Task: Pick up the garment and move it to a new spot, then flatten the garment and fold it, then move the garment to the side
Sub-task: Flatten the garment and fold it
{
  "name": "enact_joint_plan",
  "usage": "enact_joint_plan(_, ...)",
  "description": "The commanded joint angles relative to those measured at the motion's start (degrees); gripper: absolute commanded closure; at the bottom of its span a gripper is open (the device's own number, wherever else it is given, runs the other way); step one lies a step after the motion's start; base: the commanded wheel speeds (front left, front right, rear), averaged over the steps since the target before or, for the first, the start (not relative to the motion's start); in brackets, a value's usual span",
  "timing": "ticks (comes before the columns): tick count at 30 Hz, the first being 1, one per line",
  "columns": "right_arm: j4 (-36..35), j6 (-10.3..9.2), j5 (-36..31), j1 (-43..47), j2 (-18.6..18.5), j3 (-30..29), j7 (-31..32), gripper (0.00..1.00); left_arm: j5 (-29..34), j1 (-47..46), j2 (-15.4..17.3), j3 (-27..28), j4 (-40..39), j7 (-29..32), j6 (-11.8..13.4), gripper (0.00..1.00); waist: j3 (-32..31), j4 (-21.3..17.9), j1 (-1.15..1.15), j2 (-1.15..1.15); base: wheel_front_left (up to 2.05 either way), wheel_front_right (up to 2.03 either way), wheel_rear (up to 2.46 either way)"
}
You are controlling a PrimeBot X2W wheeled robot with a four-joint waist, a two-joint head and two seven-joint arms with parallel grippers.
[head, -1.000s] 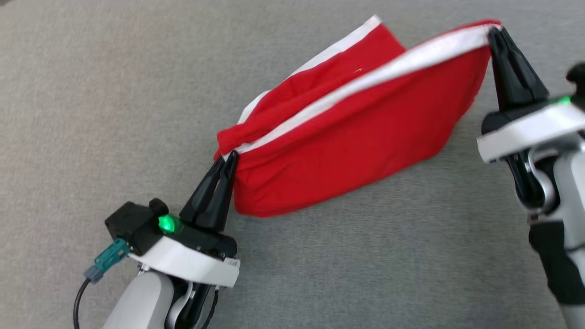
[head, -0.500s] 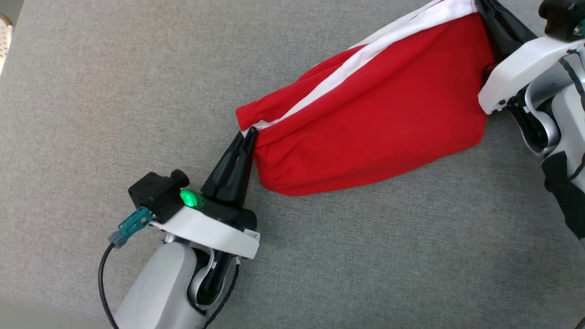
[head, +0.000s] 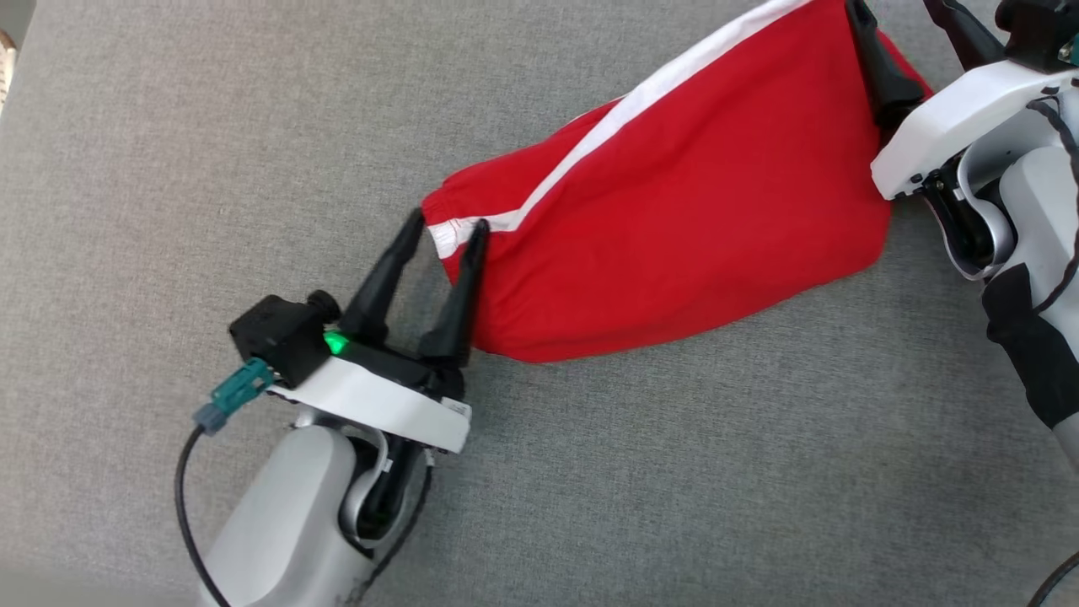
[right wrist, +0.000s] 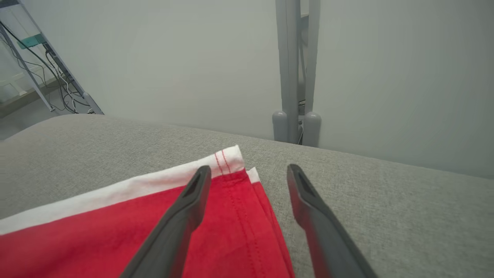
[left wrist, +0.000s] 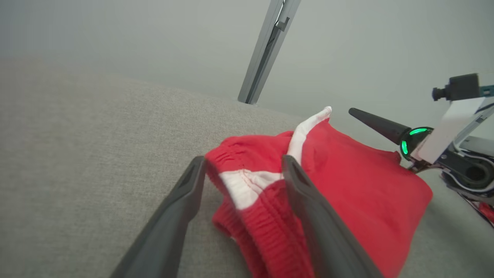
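Note:
The red garment with a white side stripe lies folded on the grey cushioned surface, stretched from centre to upper right. My left gripper is open, its fingers straddling the elastic waistband corner without pinching it. My right gripper is open at the top right, over the garment's white-hemmed far corner. In the right wrist view the right gripper has one finger above the red cloth and the other above bare grey surface. The left wrist view shows the left gripper and the garment.
A grey metal post stands against the pale wall behind the surface's far edge. Cables and a frame are at the far left of the right wrist view. Bare grey surface extends left of and in front of the garment.
Both grippers were shut on the garment's two ends and now stand open. The stretched cloth has dropped and lies slack on the surface. The head camera also shifted.

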Motion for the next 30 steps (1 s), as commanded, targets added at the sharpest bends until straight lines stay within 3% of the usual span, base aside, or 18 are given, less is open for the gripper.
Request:
enact_joint_plan(1,0.43,0.02,0.72,0.22,-0.4,-0.04,-1.15,0.0,1.18,-0.31,0.55,1.21,-0.63,-0.26,0.63,0.0,-0.62,-0.66,0.0,0.0,0.0,0.0,0.0)
enact_joint_plan(7,-3.96,0.02,0.76,4.3,-0.94,-3.75,-4.25,0.0,7.49,2.23,1.79,7.2,-5.97,-0.23,5.34,0.0,-2.69,-3.41,0.0,0.0,0.0,0.0,0.0)
enact_joint_plan(14,-19.3,0.03,-6.11,16.54,0.77,-16.08,-4.25,0.0,13.82,4.49,2.58,12.61,-12.0,-0.23,8.62,0.0,-5.61,-7.26,0.0,0.0,0.0,0.0,0.0)
enact_joint_plan(19,-28.8,0.03,-11.74,28.62,4.47,-23.38,-4.25,0.0,15.96,7.11,3.27,14.81,-13.98,-0.24,8.61,0.0,-8.25,-9.73,0.0,0.0,0.0,0.0,0.0)
enact_joint_plan(30,-38.92,0.03,-17.62,47.11,10.65,-28.44,-4.17,0.0,17.56,15.61,3.41,16.63,-14.3,-0.24,8.49,0.0,-14.76,-13.43,0.0,0.0,0.0,0.0,0.0)
